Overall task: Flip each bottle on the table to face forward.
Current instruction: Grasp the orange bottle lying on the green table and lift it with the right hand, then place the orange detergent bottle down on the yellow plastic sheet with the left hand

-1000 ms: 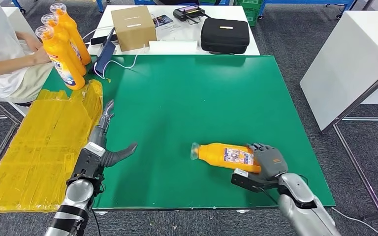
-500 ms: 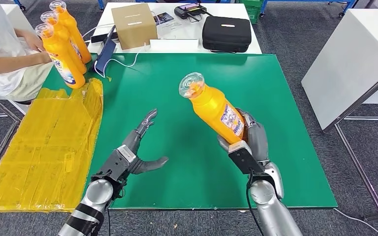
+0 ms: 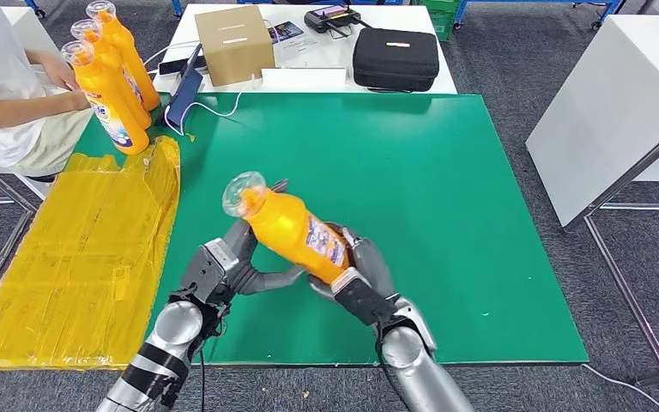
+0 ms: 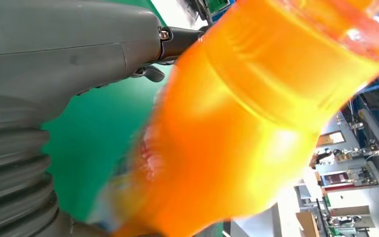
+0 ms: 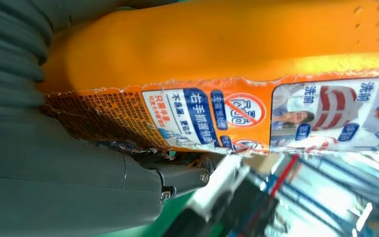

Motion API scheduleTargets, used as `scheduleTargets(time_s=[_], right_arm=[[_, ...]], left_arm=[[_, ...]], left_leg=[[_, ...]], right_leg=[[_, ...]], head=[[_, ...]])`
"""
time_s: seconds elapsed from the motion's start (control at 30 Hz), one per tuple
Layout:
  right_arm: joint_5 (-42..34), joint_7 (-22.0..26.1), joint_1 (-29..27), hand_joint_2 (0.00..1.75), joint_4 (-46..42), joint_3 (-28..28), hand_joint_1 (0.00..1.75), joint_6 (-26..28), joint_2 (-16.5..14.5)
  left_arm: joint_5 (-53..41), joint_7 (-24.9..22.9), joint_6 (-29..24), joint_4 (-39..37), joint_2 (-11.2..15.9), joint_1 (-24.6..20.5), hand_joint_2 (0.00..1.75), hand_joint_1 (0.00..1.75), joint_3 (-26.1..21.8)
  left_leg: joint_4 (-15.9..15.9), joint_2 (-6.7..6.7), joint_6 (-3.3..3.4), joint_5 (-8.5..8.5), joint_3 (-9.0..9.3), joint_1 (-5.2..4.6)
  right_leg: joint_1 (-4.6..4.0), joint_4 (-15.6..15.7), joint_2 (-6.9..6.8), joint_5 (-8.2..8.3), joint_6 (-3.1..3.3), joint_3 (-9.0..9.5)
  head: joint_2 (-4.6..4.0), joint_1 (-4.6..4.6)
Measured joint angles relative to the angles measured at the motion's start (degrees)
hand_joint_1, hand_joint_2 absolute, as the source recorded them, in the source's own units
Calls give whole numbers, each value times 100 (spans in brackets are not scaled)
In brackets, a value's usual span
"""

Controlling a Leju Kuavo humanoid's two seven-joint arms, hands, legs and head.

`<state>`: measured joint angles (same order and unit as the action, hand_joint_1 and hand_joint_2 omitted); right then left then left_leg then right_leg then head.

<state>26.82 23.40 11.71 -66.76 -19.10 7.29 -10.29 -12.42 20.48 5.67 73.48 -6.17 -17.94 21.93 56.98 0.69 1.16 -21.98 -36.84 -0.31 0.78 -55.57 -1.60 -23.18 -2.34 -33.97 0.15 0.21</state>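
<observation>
An orange bottle [image 3: 296, 233] with a clear cap and a printed label hangs tilted above the near part of the green table [image 3: 446, 189], cap pointing up and to the left. My right hand [image 3: 365, 279] grips its base end. My left hand [image 3: 227, 262] lies against the bottle's neck half, thumb under it and fingers stretched out behind it, not closed round it. In the left wrist view the bottle [image 4: 246, 123] sits blurred and close beside the hand [image 4: 54, 74]. In the right wrist view the label side of the bottle [image 5: 227, 54] lies against my right hand [image 5: 54, 173].
Three more orange bottles [image 3: 107, 73] stand upright at the far left corner, beside a seated person [image 3: 0, 77]. A yellow sheet [image 3: 77, 249] covers the table's left edge. A cardboard box [image 3: 233, 45] and a black case [image 3: 395, 58] sit on the white table behind.
My right hand lifted the bottle off the table and carried it left and nearer. My left hand came in and now touches its neck half.
</observation>
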Motion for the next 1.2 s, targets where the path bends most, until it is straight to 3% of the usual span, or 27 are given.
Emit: scheduleTargets(time_s=[0.3,0.43,1.03,1.1,1.17,1.2], right_arm=[[149,50,241,175,793,-427,175,-100,-206],[273,113,330,175,1039,-614,175,71,-267],[246,134,364,175,1201,-868,174,303,-289],[227,144,363,175,1194,-871,92,334,-288],[193,165,344,87,1151,-871,5,394,-283],[162,191,320,44,1098,-870,0,444,-279]], left_arm=[[200,-85,33,-27,5,-28,175,1,-8],[321,-86,98,-111,5,-41,175,175,-7],[434,5,143,-305,-4,-93,175,175,5],[451,17,140,-320,-7,-106,175,175,5],[450,35,98,-331,-14,-119,175,175,7],[416,43,30,-333,-17,-125,175,175,9]], left_leg=[[1,-1,0,0,-3,-2],[1,1,0,0,-4,-1],[1,1,0,0,-5,-1],[1,1,0,0,-5,-1],[1,1,0,0,-6,-1],[1,0,0,0,-6,-1]], right_leg=[[2,1,-2,0,0,-4],[1,0,-1,0,0,-7],[1,1,-1,0,0,-9],[1,0,-1,0,0,-9],[1,0,-1,0,0,-9],[1,0,-1,0,0,-9]], head=[[0,1],[0,0],[0,0],[0,1],[0,2],[0,2]])
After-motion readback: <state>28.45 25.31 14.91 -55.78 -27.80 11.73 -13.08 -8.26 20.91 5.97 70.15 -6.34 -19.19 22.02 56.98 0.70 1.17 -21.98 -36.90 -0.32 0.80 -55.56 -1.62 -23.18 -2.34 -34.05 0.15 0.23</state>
